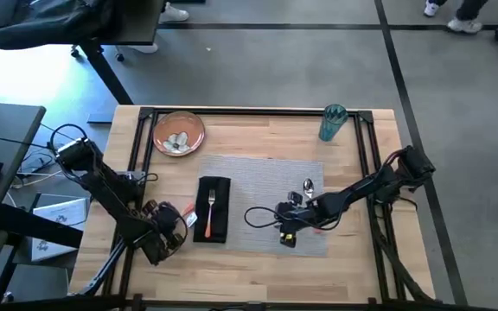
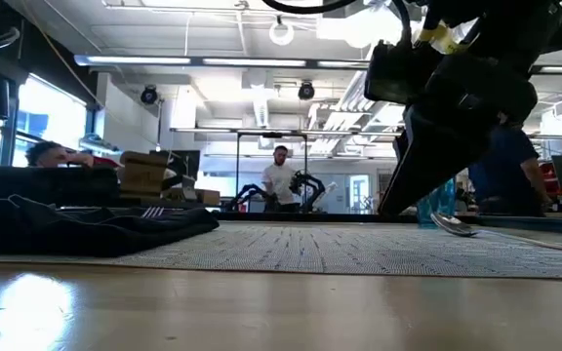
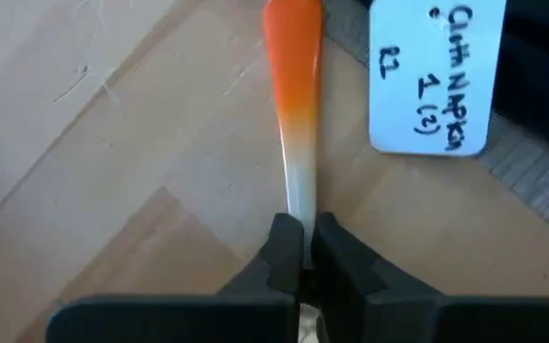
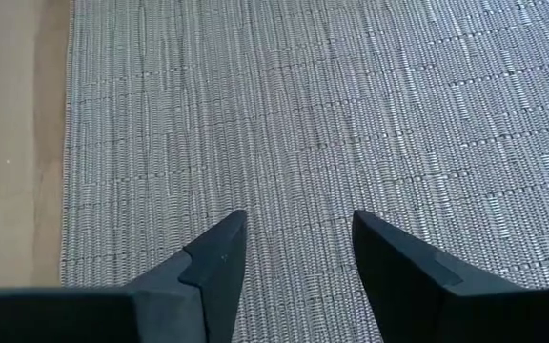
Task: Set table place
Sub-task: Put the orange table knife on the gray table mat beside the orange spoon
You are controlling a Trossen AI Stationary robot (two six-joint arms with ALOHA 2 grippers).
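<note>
- High view: we see the left gripper low on the table just off the placemat's left edge, holding an orange-handled piece of cutlery. The black napkin lies at its 3 o'clock, just beside it, its long axis running 12 to 6, with a fork already on it. The plate sits far up at 12 o'clock, off the mat; the teal cup stands near the far right corner. The right gripper hovers over the mat's right half, with a spoon just at its 1 o'clock.
- Low view: we see the right arm looming at upper right, over the mat; the napkin heaps at left, and a spoon bowl rests at right.
- Left wrist view: we see the left fingers pinched tight on the handle's white end, the orange handle pointing straight away, a white tag beside it.
- Right wrist view: we see the right fingers spread wide, empty, above bare weave.
- We judge the left arm is the nearer one for laying its piece parallel to the fork.
</note>
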